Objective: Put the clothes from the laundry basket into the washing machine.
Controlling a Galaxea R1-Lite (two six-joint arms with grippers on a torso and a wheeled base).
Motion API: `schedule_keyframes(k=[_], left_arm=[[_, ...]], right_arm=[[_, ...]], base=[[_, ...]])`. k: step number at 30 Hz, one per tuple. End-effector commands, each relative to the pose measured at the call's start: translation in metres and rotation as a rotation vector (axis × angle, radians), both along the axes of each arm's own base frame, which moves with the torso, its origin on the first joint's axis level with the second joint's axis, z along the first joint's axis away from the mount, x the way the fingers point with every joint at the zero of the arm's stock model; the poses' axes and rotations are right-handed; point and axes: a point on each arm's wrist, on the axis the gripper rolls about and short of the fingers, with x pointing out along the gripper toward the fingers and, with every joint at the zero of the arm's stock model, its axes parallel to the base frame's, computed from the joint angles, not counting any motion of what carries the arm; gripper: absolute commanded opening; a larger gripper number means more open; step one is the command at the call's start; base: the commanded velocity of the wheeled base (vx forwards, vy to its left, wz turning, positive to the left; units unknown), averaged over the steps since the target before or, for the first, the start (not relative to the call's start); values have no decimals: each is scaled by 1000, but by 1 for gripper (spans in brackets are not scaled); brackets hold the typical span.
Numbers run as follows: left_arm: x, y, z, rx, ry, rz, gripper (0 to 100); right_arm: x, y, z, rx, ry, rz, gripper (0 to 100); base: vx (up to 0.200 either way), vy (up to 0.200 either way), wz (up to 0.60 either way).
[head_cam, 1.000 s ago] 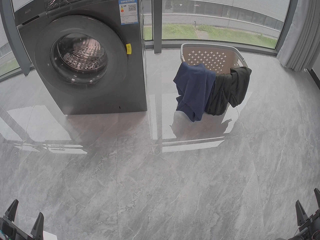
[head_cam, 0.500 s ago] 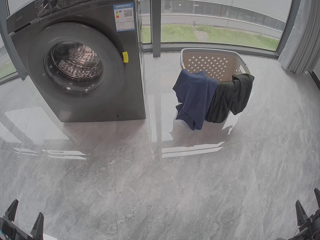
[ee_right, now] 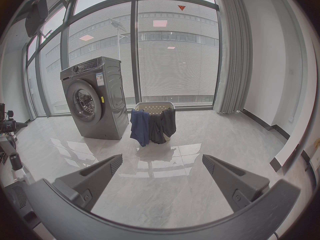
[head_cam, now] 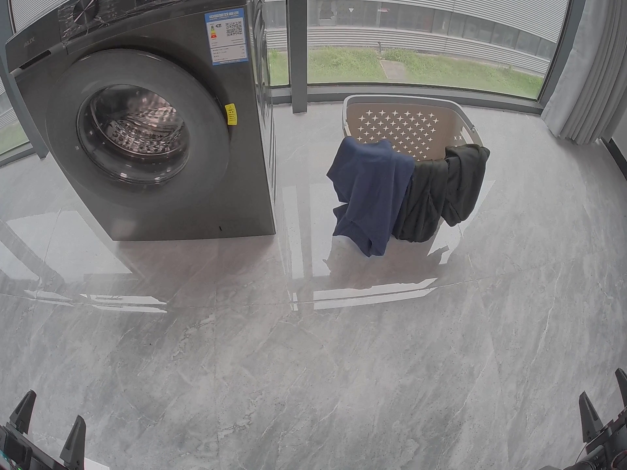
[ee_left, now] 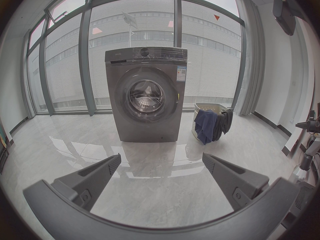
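Your washing machine point(head_cam: 150, 132) sits upper left of the head frame, porthole facing you, w/ ribbed metal drum visible inside. Laundry basket point(head_cam: 408, 125) is upper centre, near the machine's right side but not touching. Two clothes hang over its near rim: blue garment point(head_cam: 369, 190) on the left, dark garment point(head_cam: 437, 190) touching it on the right. Left gripper point(ee_left: 160, 156) & right gripper point(ee_right: 162, 156) are both spread wide, at the bottom corners over the floor point(head_cam: 326, 373).

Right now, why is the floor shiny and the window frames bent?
Head view: daylight from the window mirrors as bright patches on the polished floor, in front of the laundry basket. Left wrist view: the wide lens bows the window frames and darkens the corners. Right wrist view: same bowing, glare patches before the washing machine.
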Motion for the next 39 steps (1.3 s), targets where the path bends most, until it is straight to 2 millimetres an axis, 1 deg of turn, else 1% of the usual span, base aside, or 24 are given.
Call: schedule_keyframes(k=[1, 11, 23, 39], left_arm=[[0, 0, -4, 0, 5, 0, 100], [0, 0, -4, 0, 5, 0, 100], [0, 0, -4, -3, 5, 0, 100], [0, 0, -4, -5, 5, 2, 100]], right_arm=[[0, 0, -5, 0, 1, 0, 100], [0, 0, -5, 0, 1, 0, 100], [0, 0, -5, 0, 1, 0, 100], [0, 0, -5, 0, 1, 0, 100]], base=[[0, -200, 0], [0, -200, 0], [0, 0, 0], [200, 0, 0]])
